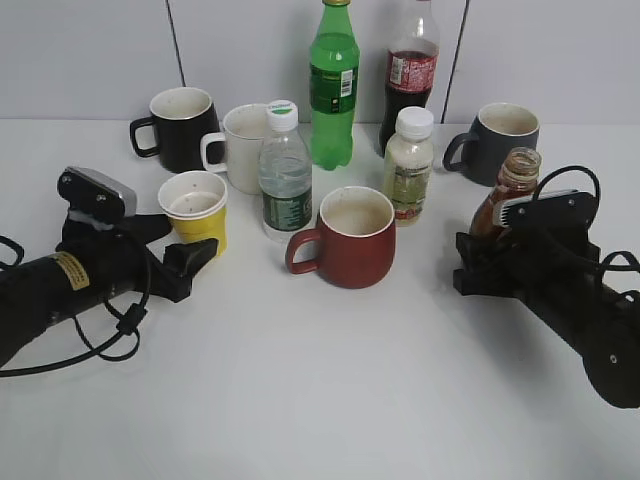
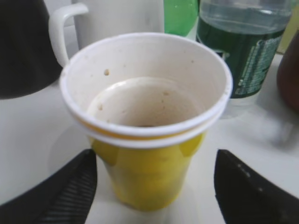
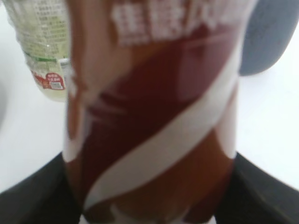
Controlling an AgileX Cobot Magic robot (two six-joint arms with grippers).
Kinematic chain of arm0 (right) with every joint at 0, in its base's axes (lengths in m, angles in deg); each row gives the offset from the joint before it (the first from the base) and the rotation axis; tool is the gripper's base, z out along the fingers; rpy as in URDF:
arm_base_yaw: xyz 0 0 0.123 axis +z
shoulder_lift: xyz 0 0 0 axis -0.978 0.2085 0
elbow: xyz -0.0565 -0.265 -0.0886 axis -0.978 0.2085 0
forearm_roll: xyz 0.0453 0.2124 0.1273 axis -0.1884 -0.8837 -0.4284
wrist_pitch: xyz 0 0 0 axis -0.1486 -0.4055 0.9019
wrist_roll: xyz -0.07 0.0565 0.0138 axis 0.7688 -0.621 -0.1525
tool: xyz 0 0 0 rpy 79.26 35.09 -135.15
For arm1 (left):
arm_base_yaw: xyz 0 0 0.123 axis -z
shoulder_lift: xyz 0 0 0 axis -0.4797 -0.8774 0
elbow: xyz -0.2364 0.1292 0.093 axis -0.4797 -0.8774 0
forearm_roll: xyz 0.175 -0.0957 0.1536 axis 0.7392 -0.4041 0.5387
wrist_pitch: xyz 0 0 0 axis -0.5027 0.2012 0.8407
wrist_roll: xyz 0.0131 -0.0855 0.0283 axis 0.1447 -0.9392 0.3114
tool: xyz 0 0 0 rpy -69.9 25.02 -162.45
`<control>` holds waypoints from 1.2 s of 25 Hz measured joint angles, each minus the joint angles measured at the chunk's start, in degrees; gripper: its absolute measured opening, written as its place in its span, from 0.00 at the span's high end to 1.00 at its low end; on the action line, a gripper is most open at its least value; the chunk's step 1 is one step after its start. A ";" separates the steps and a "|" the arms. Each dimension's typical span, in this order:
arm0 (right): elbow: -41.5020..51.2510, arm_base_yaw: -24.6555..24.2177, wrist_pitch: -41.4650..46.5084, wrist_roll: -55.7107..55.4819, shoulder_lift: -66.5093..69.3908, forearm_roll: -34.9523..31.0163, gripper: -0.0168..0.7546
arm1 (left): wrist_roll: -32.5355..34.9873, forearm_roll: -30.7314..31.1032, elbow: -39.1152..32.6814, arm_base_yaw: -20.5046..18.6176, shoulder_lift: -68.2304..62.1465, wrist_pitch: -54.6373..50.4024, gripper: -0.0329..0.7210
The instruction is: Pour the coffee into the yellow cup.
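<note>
1. The yellow cup [image 1: 196, 208] stands upright on the white desk [image 1: 300, 400] at the left, in front of the black mug [image 1: 180, 127] and the white mug [image 1: 238, 145]. Its white inside holds no liquid; only a few small brown specks and a faint stain ring show in the left wrist view [image 2: 145, 116].
2. The left gripper [image 1: 180, 252] lies low on the desk with its fingers [image 2: 65, 191] spread wide on either side of the cup's base, apart from the cup wall.
3. The coffee [image 1: 508, 195] is brown liquid in a small curvy bottle at the right, upright, its neck open and capless, just in front of the grey mug [image 1: 498, 140].
4. The right gripper [image 1: 490, 255] has its fingers [image 3: 32, 196] against both sides of the bottle's lower body, holding it; the bottle fills the right wrist view [image 3: 154, 121].
5. The dark red mug [image 1: 345, 238] at the middle looks empty, with a pale stained inside.
6. The clear water bottle [image 1: 285, 180] with a white cap is partly filled; the pale drink bottle [image 1: 410, 165] holds a milky yellowish liquid.
7. The green bottle [image 1: 333, 85] and the cola bottle [image 1: 412, 70] stand at the back; the cola bottle's top is cut off by the frame edge.
8. The coffee label's white lettering is too blurred to read, and the bottle's base is hidden behind the gripper in the exterior view.
</note>
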 joint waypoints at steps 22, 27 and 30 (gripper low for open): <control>7.40 0.00 0.16 -0.96 -1.28 -2.06 0.15 | 0.00 -9.82 -11.04 0.00 10.56 -1.31 0.18; 11.95 0.00 0.22 -0.96 -6.18 -2.06 0.19 | 0.00 -10.58 -11.69 0.00 17.98 -9.96 0.18; 14.38 0.00 0.28 -1.01 -9.59 -2.06 0.21 | -0.18 -14.46 -11.74 1.39 24.03 -18.50 0.18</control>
